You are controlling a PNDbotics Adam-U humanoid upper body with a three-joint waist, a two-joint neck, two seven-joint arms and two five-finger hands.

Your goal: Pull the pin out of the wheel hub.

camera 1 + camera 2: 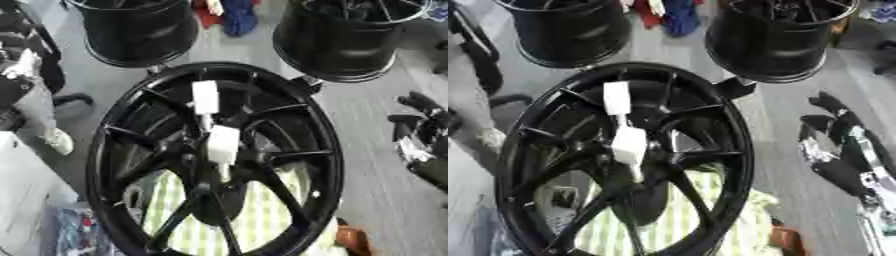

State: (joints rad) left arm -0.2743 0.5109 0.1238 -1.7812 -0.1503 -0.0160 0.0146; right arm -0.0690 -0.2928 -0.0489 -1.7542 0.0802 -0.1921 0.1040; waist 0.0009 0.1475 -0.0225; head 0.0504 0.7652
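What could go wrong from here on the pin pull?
1. The right hand sits off to the side of the wheel, not yet on the white pin, so its reach may catch a spoke on the way in.
2. Two white pieces stand near the hub; the upper white piece could be grabbed by mistake.
3. Two other wheels stand close behind and could be bumped.

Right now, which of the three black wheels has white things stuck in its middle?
The big spoked wheel nearest the camera. The two wheels behind it show none.
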